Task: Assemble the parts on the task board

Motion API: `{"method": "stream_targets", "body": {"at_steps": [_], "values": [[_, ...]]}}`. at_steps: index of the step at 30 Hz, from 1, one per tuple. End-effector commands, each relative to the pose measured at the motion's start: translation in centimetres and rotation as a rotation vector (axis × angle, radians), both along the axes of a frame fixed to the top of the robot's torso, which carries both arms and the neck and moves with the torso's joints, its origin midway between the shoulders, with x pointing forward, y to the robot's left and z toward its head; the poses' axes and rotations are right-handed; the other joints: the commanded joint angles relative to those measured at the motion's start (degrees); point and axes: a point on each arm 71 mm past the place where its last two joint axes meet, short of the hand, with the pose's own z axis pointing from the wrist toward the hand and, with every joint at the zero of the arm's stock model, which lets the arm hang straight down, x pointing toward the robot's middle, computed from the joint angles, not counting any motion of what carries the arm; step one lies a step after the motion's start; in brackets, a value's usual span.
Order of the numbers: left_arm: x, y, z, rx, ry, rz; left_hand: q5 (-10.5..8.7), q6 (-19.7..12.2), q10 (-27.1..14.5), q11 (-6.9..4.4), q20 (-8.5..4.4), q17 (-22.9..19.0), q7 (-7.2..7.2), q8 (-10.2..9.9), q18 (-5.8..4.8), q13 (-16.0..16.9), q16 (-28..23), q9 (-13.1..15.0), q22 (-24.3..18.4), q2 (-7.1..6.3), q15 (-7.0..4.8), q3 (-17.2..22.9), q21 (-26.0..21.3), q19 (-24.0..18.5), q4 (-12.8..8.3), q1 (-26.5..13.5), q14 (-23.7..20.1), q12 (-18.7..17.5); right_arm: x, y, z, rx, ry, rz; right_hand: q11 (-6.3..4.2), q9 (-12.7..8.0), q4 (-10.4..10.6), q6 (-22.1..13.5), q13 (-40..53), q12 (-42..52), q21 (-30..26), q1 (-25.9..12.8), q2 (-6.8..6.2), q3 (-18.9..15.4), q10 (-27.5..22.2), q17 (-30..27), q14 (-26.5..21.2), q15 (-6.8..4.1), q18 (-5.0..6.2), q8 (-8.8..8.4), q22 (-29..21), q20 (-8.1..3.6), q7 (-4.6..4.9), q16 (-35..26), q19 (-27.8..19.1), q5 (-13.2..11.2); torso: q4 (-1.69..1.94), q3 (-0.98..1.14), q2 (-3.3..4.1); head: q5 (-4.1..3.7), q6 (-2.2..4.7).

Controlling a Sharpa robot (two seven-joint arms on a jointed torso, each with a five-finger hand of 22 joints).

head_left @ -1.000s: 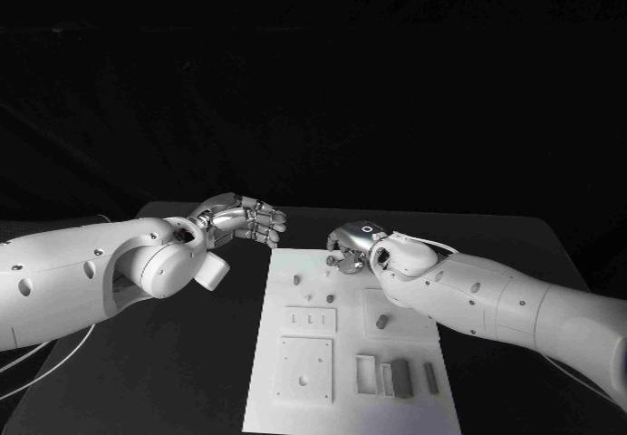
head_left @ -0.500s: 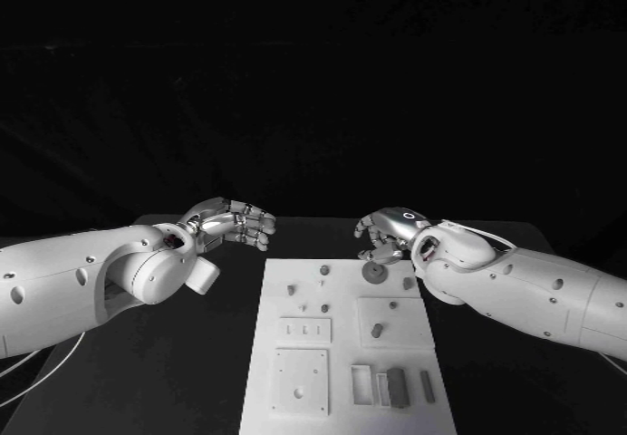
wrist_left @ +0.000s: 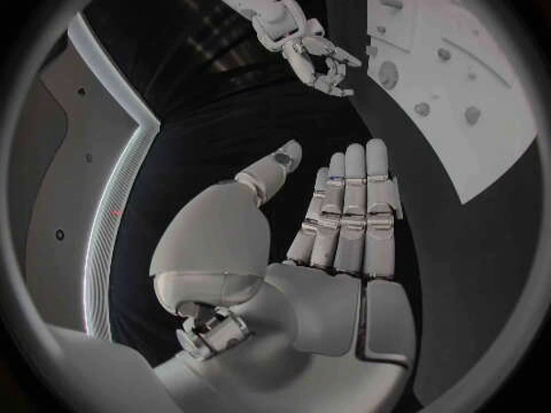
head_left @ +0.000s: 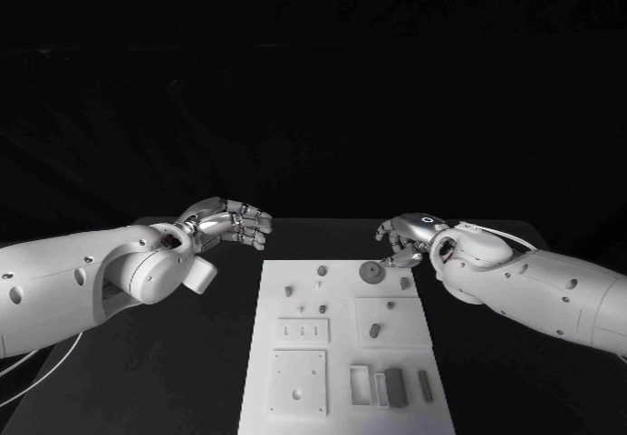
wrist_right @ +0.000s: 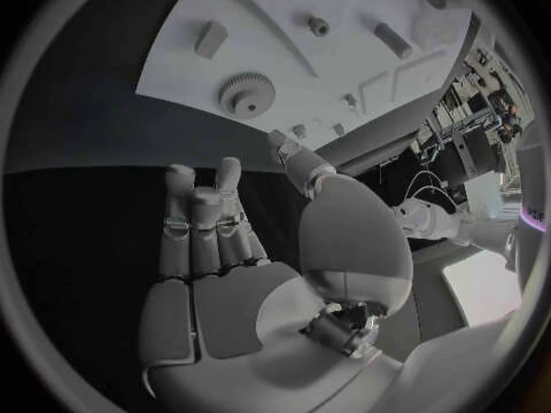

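Note:
The white task board [head_left: 342, 358] lies in the middle of the black table. A grey toothed gear [head_left: 372, 271] lies flat near the board's far right corner, also seen as a gear [wrist_right: 243, 93] ahead of my right fingertips. My right hand [head_left: 408, 237] hovers just beyond that corner, fingers partly curled and empty [wrist_right: 212, 239]. My left hand [head_left: 233, 223] hangs over the table off the board's far left corner, fingers straight with nothing in them [wrist_left: 344, 220]. Small grey pegs [head_left: 322, 268] stand on the board's far half.
Two grey blocks [head_left: 396, 384] lie by a slotted holder at the board's near right. Square plates with holes [head_left: 302, 382] sit on its near left. Bare black table runs along both sides of the board.
My right hand has pulled back off the board's far end toward the right, leaving the gear lying on the board. The left hand has barely moved. The camera has shifted a little.

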Motion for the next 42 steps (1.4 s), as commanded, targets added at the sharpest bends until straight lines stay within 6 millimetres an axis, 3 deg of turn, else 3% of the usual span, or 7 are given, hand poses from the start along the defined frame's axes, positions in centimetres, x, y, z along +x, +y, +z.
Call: {"method": "stream_targets", "body": {"at_steps": [1,4,12,16,23,32,42], "values": [[0.0,-0.2,0.1,-0.004,-0.009,-0.016,0.01,-0.03,-0.11,0.24,-0.12,0.06,0.30,-0.23,1.07,-0.08,-0.29,-0.08,0.06,-0.34,0.16,-0.20,-0.29,-0.10,-0.09,0.31,-0.09,-0.23,0.2,0.4,-1.0,-0.070,0.022,0.028,0.64,0.21,-0.24,1.19,4.77,7.45,0.77,0.62,0.11,-1.15,0.44,0.79,0.68,-0.08,1.65,0.57,1.04,-0.01,0.27,1.75,0.84,0.01,0.01,-0.08,0.06,-0.21,0.01],[0.1,-0.5,0.1,-0.004,-0.010,-0.021,0.01,-0.02,-0.10,0.24,-0.12,0.07,0.34,-0.23,1.07,-0.08,-0.30,-0.08,0.06,-0.33,0.16,-0.20,-0.30,-0.09,-0.07,0.30,-0.09,-0.24,0.3,0.7,-1.9,-0.081,0.032,0.027,0.63,0.22,-0.04,1.50,10.51,16.46,1.60,0.58,0.76,-1.39,-2.05,2.13,0.32,0.06,1.65,0.88,1.12,-0.34,0.36,4.38,1.17,0.12,0.17,-0.19,0.00,-0.27,-0.19],[0.2,-0.5,0.1,0.001,-0.008,-0.021,0.02,0.00,-0.07,0.24,-0.12,0.09,0.39,-0.22,1.07,-0.07,-0.31,-0.08,0.07,-0.29,0.16,-0.20,-0.31,-0.08,-0.03,0.28,-0.08,-0.25,0.1,1.6,-3.2,-0.088,0.049,0.045,0.45,0.27,0.07,1.99,13.81,23.80,3.16,0.46,1.18,-1.49,-1.00,3.60,1.26,-0.16,1.65,1.39,1.13,-1.09,0.07,7.48,2.26,0.08,0.66,-0.36,-0.08,-0.47,-0.59],[0.2,-0.5,0.0,0.002,-0.007,-0.019,0.01,0.00,-0.06,0.24,-0.12,0.10,0.41,-0.22,1.07,-0.07,-0.32,-0.08,0.08,-0.28,0.16,-0.20,-0.31,-0.08,-0.02,0.28,-0.08,-0.26,0.1,1.6,-3.2,-0.091,0.050,0.045,0.37,0.40,0.04,2.56,13.99,24.53,3.45,0.55,1.55,-1.35,-0.86,3.72,1.50,-0.23,1.65,1.75,1.11,-1.30,-0.03,7.81,2.52,0.08,0.40,-0.30,-0.09,-0.23,-0.73],[0.2,-0.6,0.0,0.002,-0.006,-0.022,0.01,0.00,-0.05,0.25,-0.12,0.12,0.43,-0.22,1.07,-0.07,-0.33,-0.08,0.09,-0.27,0.16,-0.21,-0.32,-0.08,-0.01,0.27,-0.07,-0.27,0.3,1.7,-3.4,-0.099,0.052,0.037,0.39,0.76,0.49,4.46,13.92,25.31,3.90,-0.01,2.72,-1.24,-0.48,3.82,1.98,-0.24,1.65,2.73,1.05,-1.59,0.03,8.19,2.97,0.07,0.40,-0.39,-0.09,-0.27,-0.74],[0.3,-0.6,0.0,0.003,-0.004,-0.021,0.01,-0.03,-0.07,0.26,-0.11,0.15,0.46,-0.24,1.07,-0.07,-0.35,-0.09,0.10,-0.29,0.16,-0.22,-0.33,-0.08,0.01,0.25,-0.07,-0.32,0.5,1.8,-4.1,-0.113,0.077,0.037,0.23,1.09,0.09,6.66,13.41,25.64,4.20,-0.45,7.00,-1.42,-0.33,3.97,2.34,-0.34,1.65,3.47,1.04,-1.89,-0.14,8.25,2.89,0.06,0.44,-0.41,-0.13,-0.18,-0.97],[0.3,-0.7,0.0,0.004,-0.001,-0.025,0.01,-0.07,-0.09,0.28,-0.11,0.18,0.48,-0.26,1.07,-0.08,-0.38,-0.10,0.12,-0.28,0.16,-0.22,-0.35,-0.07,0.02,0.25,-0.06,-0.36,0.4,1.6,-5.0,-0.129,0.106,0.030,0.27,0.96,-0.43,6.48,13.30,25.67,4.25,-0.58,7.30,-1.70,-0.38,4.04,2.36,-0.33,1.65,3.22,1.05,-1.88,-0.10,8.24,2.80,0.05,0.45,-0.35,-0.15,0.17,-1.18]]}}
